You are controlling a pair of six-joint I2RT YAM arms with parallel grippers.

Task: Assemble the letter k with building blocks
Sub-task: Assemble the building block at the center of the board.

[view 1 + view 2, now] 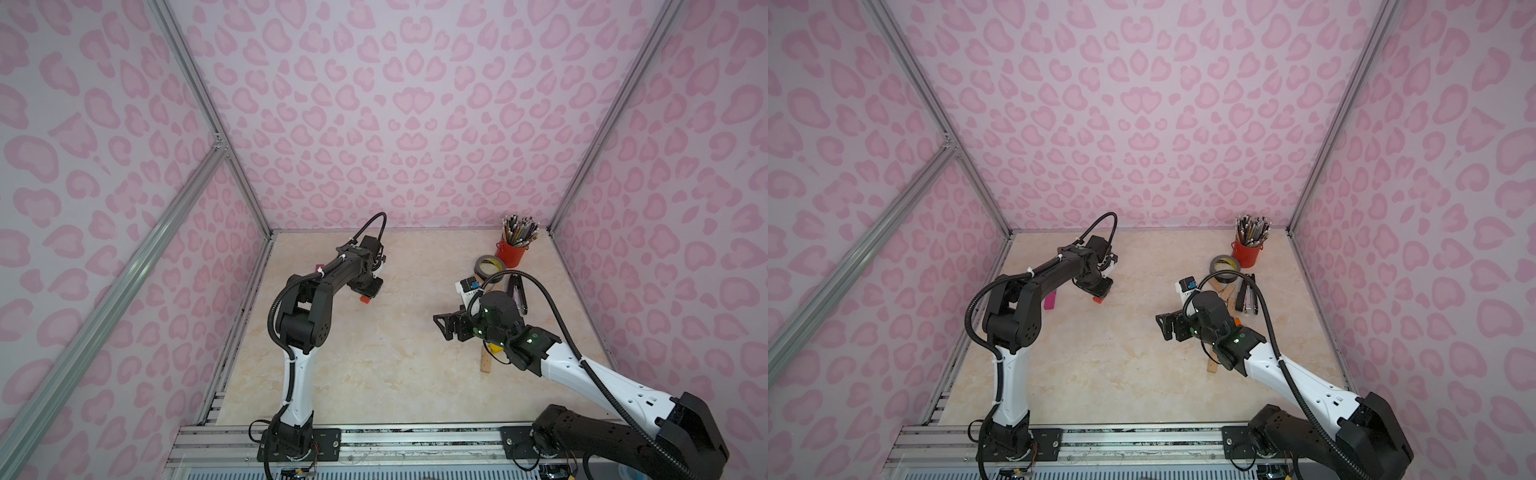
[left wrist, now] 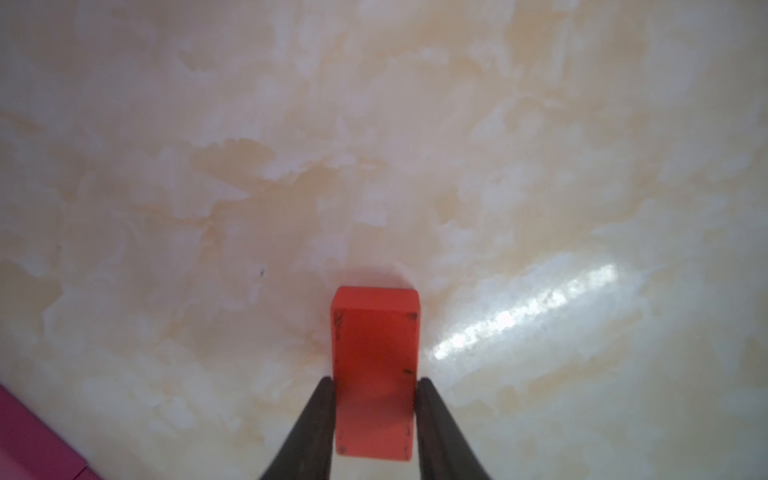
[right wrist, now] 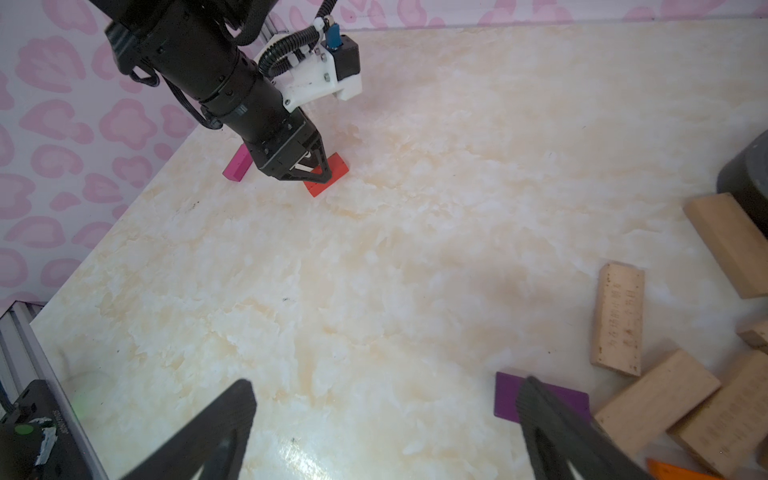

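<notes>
Left jaws tight against both sides of the red block (image 2: 374,365), right jaws wide apart over the table (image 3: 374,270).

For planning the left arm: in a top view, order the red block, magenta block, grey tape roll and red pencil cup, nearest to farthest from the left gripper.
1. Flat red block: in the left gripper.
2. Flat magenta block: beside the left arm.
3. Grey tape roll: right side.
4. Red pencil cup: back right corner.
</notes>
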